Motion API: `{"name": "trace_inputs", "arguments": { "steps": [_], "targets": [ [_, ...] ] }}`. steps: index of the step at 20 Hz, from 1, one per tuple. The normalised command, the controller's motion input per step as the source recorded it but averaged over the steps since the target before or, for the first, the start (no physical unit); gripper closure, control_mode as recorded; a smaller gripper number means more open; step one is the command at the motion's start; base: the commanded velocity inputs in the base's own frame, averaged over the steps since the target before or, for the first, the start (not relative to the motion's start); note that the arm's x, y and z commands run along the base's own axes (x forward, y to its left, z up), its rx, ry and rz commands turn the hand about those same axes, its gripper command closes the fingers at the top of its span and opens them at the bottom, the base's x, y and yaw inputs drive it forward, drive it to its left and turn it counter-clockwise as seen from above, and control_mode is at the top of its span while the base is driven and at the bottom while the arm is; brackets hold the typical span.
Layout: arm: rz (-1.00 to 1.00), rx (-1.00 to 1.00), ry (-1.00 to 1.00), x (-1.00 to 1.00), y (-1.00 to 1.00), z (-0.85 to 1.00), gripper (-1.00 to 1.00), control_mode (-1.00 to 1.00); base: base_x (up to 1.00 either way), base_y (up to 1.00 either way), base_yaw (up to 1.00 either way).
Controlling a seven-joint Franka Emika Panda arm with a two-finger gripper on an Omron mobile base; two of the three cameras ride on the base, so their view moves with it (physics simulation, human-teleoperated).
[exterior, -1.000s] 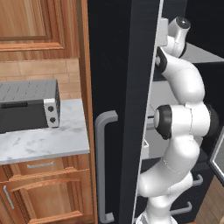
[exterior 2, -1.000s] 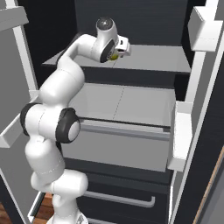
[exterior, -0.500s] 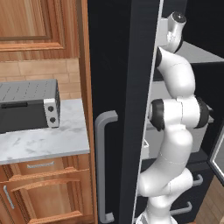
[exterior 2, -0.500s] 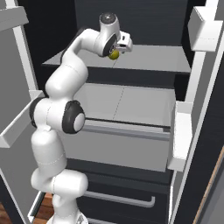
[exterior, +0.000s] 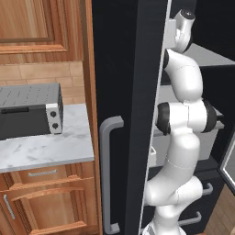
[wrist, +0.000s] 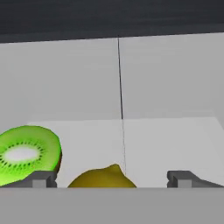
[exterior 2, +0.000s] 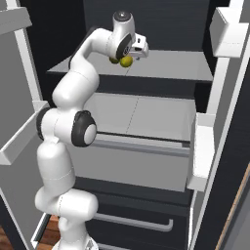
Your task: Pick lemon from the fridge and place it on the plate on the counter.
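Observation:
The lemon (exterior 2: 127, 61) lies on the fridge's upper shelf (exterior 2: 171, 66), small and yellow-green. My gripper (exterior 2: 131, 55) hangs right over it, reaching in from the left. In the hand view the lemon (wrist: 103, 177) sits low in the middle between my two fingertips (wrist: 43, 178), with a gap on each side; the gripper (wrist: 113, 179) is open. The fridge door (exterior: 128, 92) is black with a grey bar handle (exterior: 108, 174). The marble counter (exterior: 46, 149) lies to its left. The plate is out of view.
A halved kiwi (wrist: 28, 153) rests on the shelf just left of the lemon. Below the shelf a grey drawer (exterior 2: 141, 141) stands pulled out. White door bins (exterior 2: 202, 151) line the open right door. A grey toaster oven (exterior: 27, 110) stands on the counter.
The arm has straightened and reached deeper into the fridge, its elbow shifting right. The hand stays at the lemon, which has not moved.

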Motion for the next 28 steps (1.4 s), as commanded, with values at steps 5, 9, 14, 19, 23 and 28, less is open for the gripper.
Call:
{"name": "trace_inputs", "arguments": {
  "steps": [5, 9, 14, 19, 23, 28],
  "targets": [
    [0.0, 0.0, 0.08, -0.06, 0.0, -0.11, -1.0, -1.0, 0.0, 0.0, 0.0],
    [0.0, 0.0, 0.04, -0.02, 0.0, -0.18, -1.0, -1.0, 0.0, 0.0, 0.0],
    [0.0, 0.0, 0.0, 0.0, 0.0, -0.43, -1.0, -1.0, 0.0, 0.0, 0.0],
    [0.0, 0.0, 0.0, 0.0, 0.0, -0.58, 1.0, -1.0, 0.0, 0.0, 0.0],
    [0.0, 0.0, 0.0, 0.0, 0.0, -0.2, 1.0, -1.0, 0.0, 0.0, 0.0],
    [0.0, 0.0, -0.01, 0.0, 0.0, -0.07, 1.0, -1.0, 0.0, 0.0, 0.0]
  ]
}}
